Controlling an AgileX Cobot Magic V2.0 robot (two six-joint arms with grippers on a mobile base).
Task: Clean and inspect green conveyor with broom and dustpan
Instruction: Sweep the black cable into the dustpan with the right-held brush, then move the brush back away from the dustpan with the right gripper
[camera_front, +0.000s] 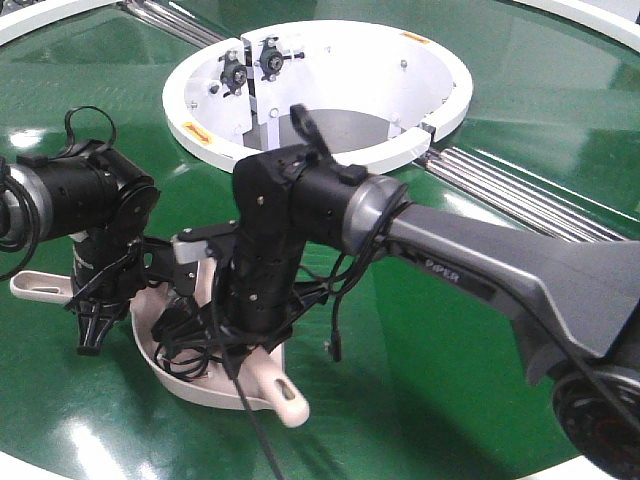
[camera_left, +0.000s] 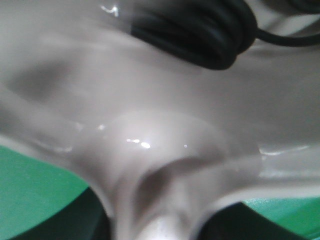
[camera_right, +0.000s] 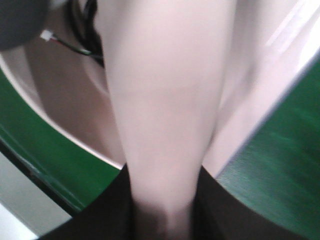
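pale pink broom (camera_right: 160, 110) and dustpan (camera_front: 158, 355) held low on the glossy green conveyor (camera_front: 440, 400), near left of the white ring (camera_front: 200, 130).
the smooth shallow dustpan's handle is clamped in the closed left gripper (camera_front: 93, 330); the tapered broom handle is pinched in the closed right gripper (camera_right: 162, 220). bristles are hidden by the right arm (camera_front: 480, 265) and cables (camera_front: 200, 345); both wrist views are blurred.

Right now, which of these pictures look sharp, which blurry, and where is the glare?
Front view: sharp, with white glare patches on the glossy green conveyor. Left wrist view: out of focus, too close to the dustpan, tiny highlights. Right wrist view: the broom is a blurred pink band.
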